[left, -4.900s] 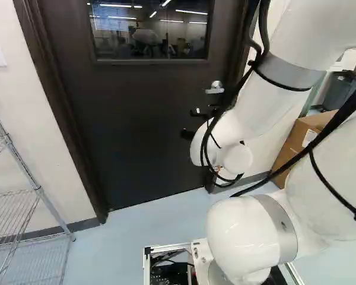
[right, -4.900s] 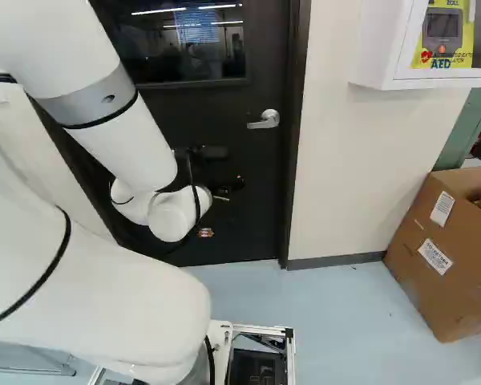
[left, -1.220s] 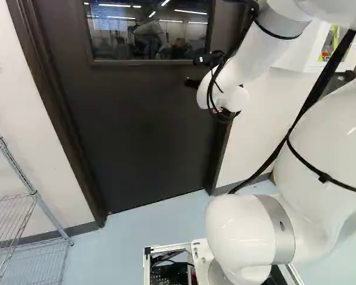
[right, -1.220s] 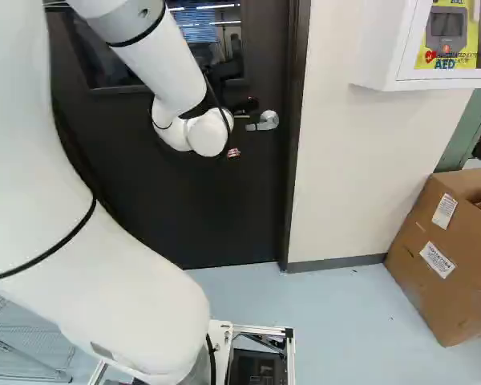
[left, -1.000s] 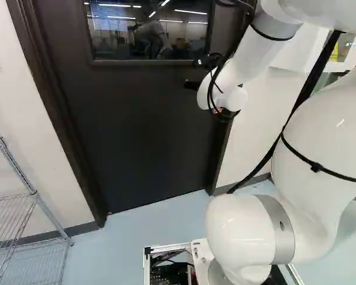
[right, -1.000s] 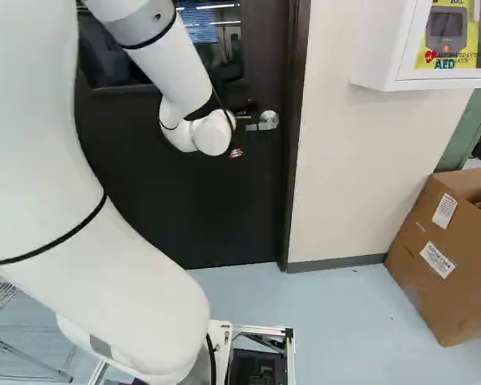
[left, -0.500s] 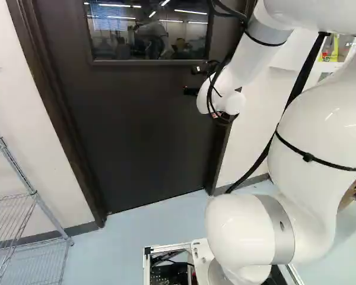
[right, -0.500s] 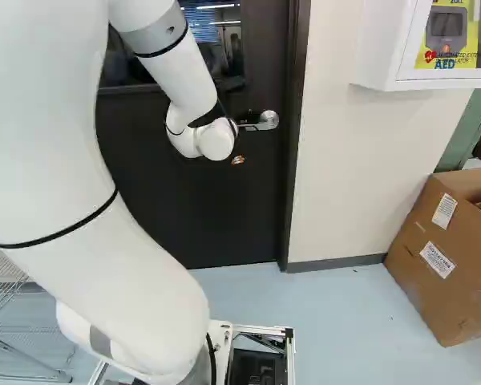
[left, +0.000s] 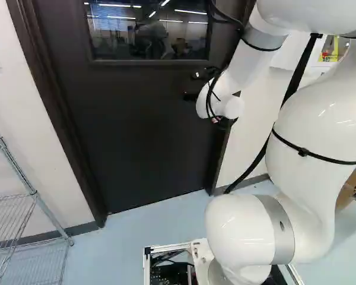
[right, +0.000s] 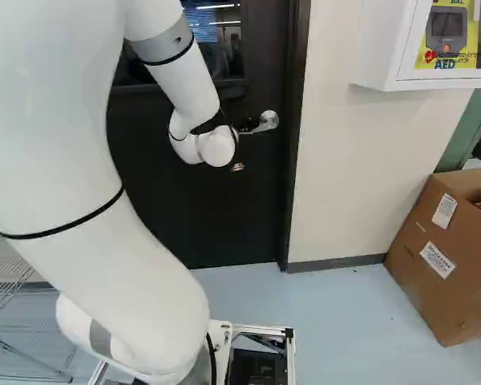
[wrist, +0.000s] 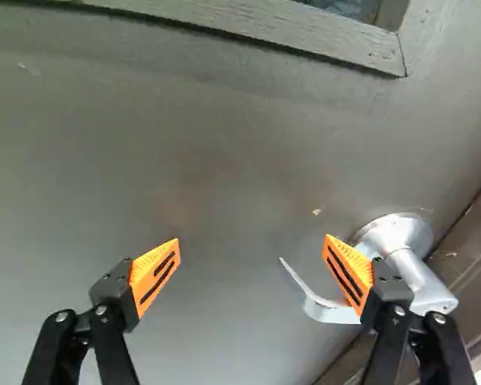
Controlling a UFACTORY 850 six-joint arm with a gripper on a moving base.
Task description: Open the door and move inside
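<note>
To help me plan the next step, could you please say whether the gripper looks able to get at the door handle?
Probably yes, with a small shift: the open gripper is near the handle and nothing else shows between them, but one finger overlaps it in the wrist view.

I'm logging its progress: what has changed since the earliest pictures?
The gripper has risen and come closer to the door lever, one finger now overlapping it in the wrist view. The base has shifted slightly. Nothing is gripped; the fingers stand open. The door is still shut.
</note>
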